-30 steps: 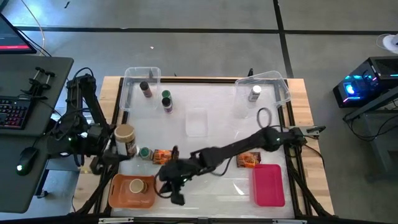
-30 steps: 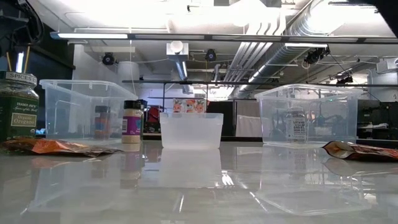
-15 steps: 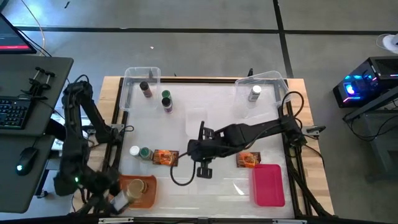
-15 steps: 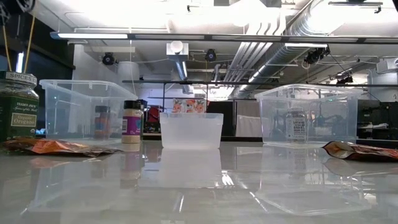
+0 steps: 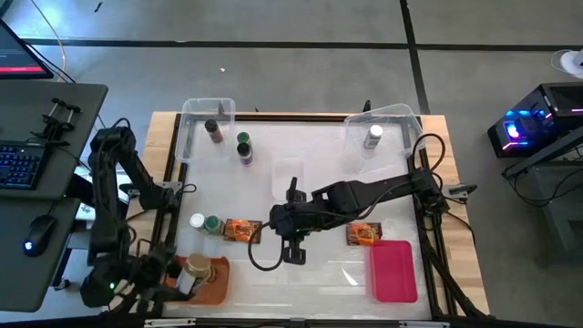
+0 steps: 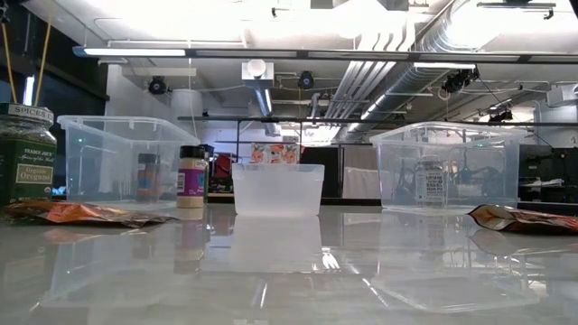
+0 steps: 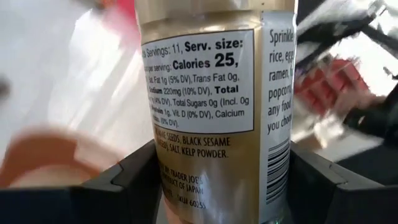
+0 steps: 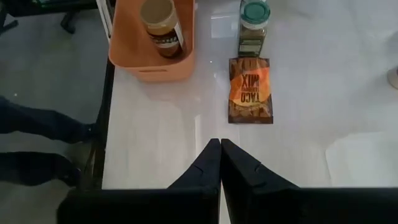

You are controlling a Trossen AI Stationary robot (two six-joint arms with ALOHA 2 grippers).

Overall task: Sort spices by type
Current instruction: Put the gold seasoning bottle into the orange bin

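One Trader Joe's jar [image 7: 214, 106], "Calories 25", taco-mix packet [image 8: 250, 90]

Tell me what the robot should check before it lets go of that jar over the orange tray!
1. Left hand grips the tan-lid jar: ok.
2. Jar is above the orange tray: ok.
3. Jar's bottom touches the tray: not ok.
4. Right hand is away from the tray, shut, empty: ok.
5. Everything sorted: not ok; the taco packet and green-lid jar sit on the table.
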